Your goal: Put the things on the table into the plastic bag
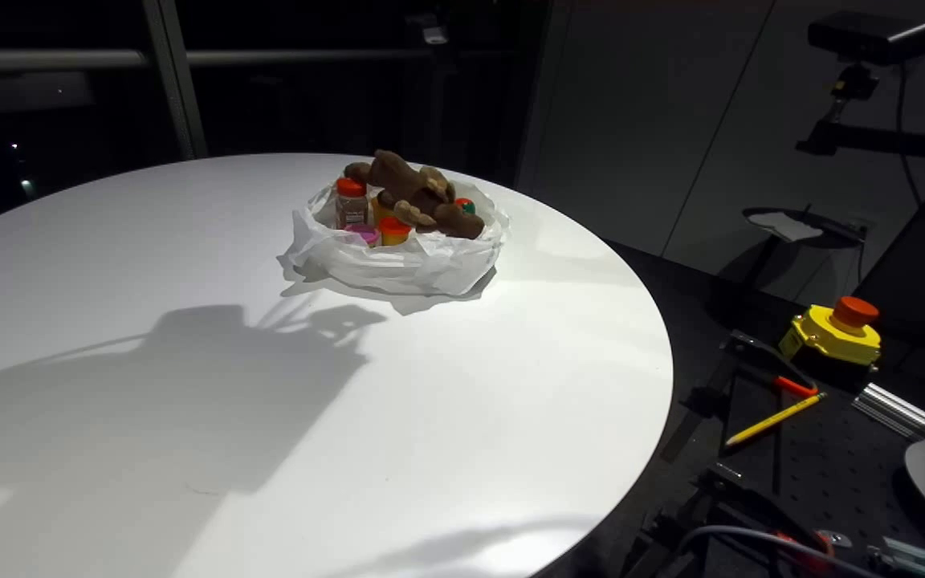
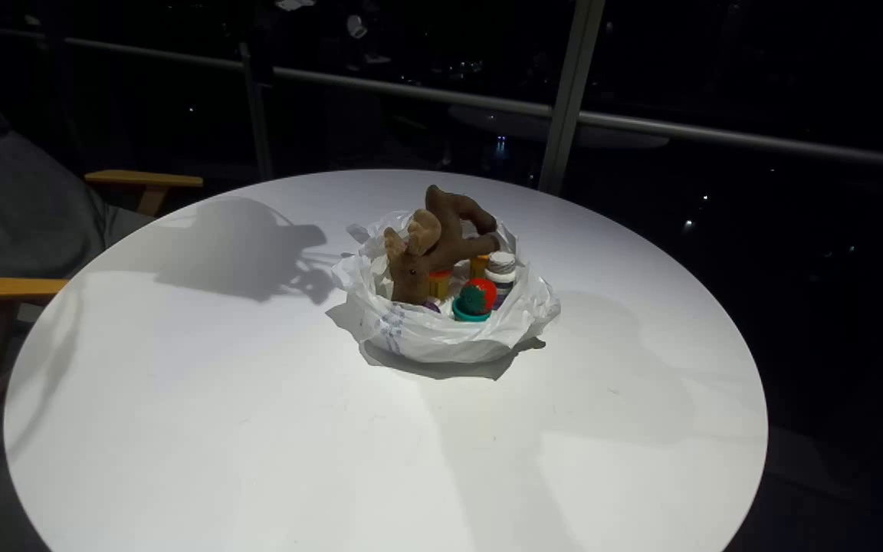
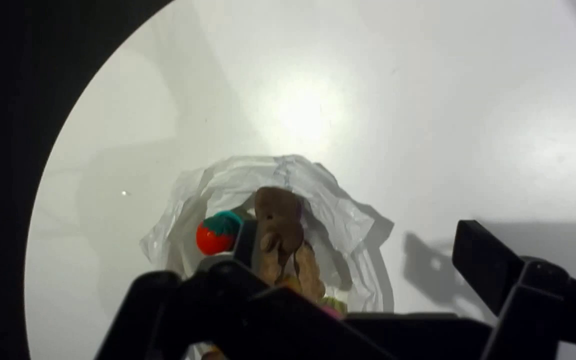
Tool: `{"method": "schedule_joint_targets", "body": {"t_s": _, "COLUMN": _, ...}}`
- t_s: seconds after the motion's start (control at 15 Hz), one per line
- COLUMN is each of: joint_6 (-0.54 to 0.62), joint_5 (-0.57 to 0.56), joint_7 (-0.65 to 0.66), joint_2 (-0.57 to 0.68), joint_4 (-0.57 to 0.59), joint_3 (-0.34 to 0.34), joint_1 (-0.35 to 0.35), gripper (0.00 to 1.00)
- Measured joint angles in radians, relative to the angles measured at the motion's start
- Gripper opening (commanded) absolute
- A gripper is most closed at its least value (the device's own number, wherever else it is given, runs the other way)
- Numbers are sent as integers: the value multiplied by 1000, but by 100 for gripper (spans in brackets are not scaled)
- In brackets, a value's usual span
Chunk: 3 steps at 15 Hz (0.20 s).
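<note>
The plastic bag [image 1: 398,274] stands on the white table with its mouth spread wide. Inside it the brown plush animal [image 2: 457,241] lies on top of several small things. Among them are a red-lidded jar [image 1: 352,207], a cup with an orange-red lid [image 1: 395,231], a pink lid [image 1: 364,234], a white-topped jar [image 2: 501,270] and a red ball with a green top [image 2: 480,294] by a teal rim. In the wrist view my gripper [image 3: 360,242] is open, its fingers far apart and nothing held. The left finger overlaps the plush's edge in that view; neither exterior view shows the gripper clearly.
The round table [image 2: 257,429] carries only the bag and the arm's shadows. A grey armchair [image 2: 20,199] with wooden armrests stands beside it. Off the table's edge are a yellow box with a red button [image 1: 836,333] and a pencil [image 1: 776,419] on a dark bench.
</note>
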Motion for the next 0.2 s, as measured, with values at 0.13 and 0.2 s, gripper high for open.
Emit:
{"method": "schedule_joint_targets", "body": {"t_s": 0.13, "joint_6": -45, "joint_5": 34, "joint_7": -23, "joint_2": -47, "joint_4": -66, "joint_3": -1, "joint_1": -5, "gripper": 100}}
{"method": "schedule_joint_targets", "body": {"t_s": 0.2, "joint_6": -50, "joint_5": 41, "joint_7": -28, "joint_2": -64, "joint_4": -99, "joint_3": -1, "joint_1": -7, "gripper": 100}}
